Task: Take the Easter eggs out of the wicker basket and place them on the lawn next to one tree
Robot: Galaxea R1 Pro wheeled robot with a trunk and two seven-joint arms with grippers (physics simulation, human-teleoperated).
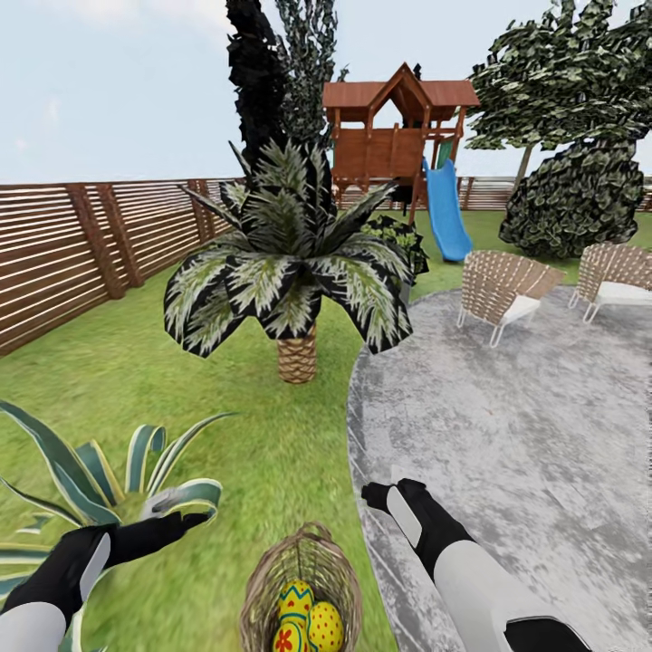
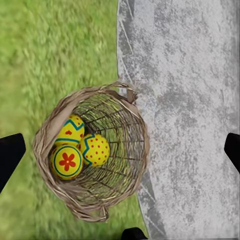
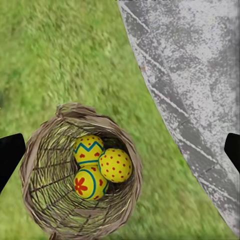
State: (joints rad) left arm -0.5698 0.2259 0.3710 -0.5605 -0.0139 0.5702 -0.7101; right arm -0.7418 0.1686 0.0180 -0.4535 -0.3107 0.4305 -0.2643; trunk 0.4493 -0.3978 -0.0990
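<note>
Both claws point(image 1: 186, 521) point(image 1: 376, 493) hang open over lawn point(image 1: 136, 380) and grey paving point(image 1: 525, 435); three eggs point(image 1: 303, 620) sit in basket point(image 1: 263, 580).

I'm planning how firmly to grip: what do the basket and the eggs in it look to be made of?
The wicker basket looks like woven tan-brown cane: open lattice walls, braided rim, matte. The three Easter eggs look hard and smooth, perhaps painted plastic or wood: glossy yellow with blue zigzags, red dots and a red flower. The renders cannot settle which.
</note>
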